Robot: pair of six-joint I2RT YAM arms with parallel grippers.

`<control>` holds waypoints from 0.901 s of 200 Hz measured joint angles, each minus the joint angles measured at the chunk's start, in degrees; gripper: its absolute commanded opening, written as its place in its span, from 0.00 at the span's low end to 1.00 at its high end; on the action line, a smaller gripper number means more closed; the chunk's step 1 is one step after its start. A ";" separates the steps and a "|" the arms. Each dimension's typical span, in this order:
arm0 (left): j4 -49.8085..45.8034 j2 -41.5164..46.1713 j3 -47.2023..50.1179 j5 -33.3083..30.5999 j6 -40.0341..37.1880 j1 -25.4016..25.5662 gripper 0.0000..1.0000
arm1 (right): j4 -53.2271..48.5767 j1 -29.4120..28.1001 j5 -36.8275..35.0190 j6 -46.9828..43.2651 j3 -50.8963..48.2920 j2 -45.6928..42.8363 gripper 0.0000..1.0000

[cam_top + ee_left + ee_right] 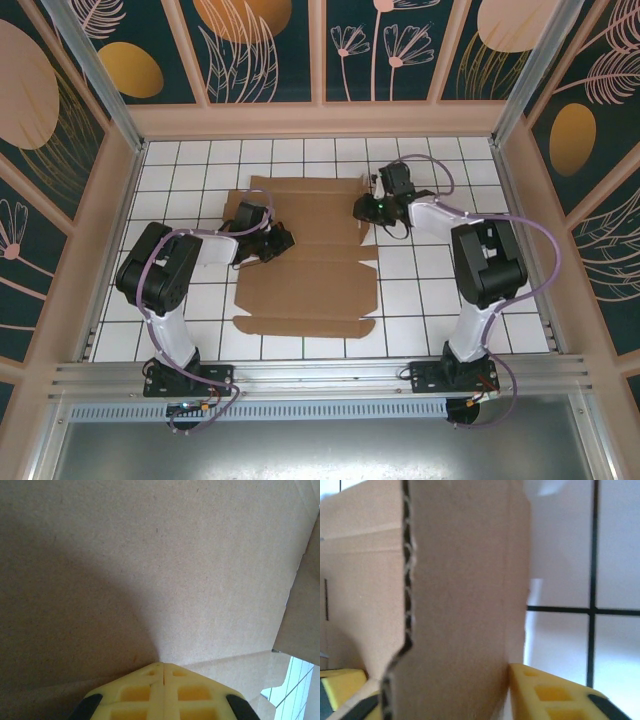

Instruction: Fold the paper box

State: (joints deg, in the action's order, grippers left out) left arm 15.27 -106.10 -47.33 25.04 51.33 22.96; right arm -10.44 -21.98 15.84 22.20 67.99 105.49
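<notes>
Seemingly the fold has only just begun. From above, the paper box [305,255] lies as a wide die-cut sheet near the middle of the white tiled table [430,300], almost wholly flat, with a narrow strip along its near edge and notched flaps at its left and right ends. The left gripper [278,243] rests on the left part of the sheet, and the right gripper [365,208] sits at the sheet's right edge, toward the far side. At the left wrist, plain brown cardboard [150,555] spreads across the picture with a faint crease running rightward just beyond the fingertips; the yellow fingertips meet with no gap and hold nothing, their tip pressed down on the board, which I judge pins the panel. At the right wrist, one side flap [465,580] stands upright between the yellow fingers [545,692], its ragged corrugated edge toward the left and the right pad touching its other edge; the jaws stand either side of it, but whether they truly pinch it I cannot tell. Next, I judge, the flap must be brought over along its crease while the left arm keeps the panel down, or the sheet could slide or lift.
</notes>
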 measured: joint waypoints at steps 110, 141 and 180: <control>0.00 -0.11 -0.15 0.00 0.00 -0.11 0.00 | -5.07 -9.70 -11.10 -0.96 12.94 11.30 0.74; 0.00 -0.11 -0.15 -0.04 0.00 -0.11 0.00 | -5.40 -9.84 -11.32 -1.81 13.33 11.45 0.76; -0.13 -0.11 -0.26 -0.22 -0.02 -0.11 0.00 | -6.19 -9.68 -12.59 -2.93 12.85 9.90 0.75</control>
State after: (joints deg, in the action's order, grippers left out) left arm 15.14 -106.21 -47.59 24.82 51.31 22.85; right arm -16.62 -31.66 3.25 19.27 80.84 115.39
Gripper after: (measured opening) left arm 0.059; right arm 0.755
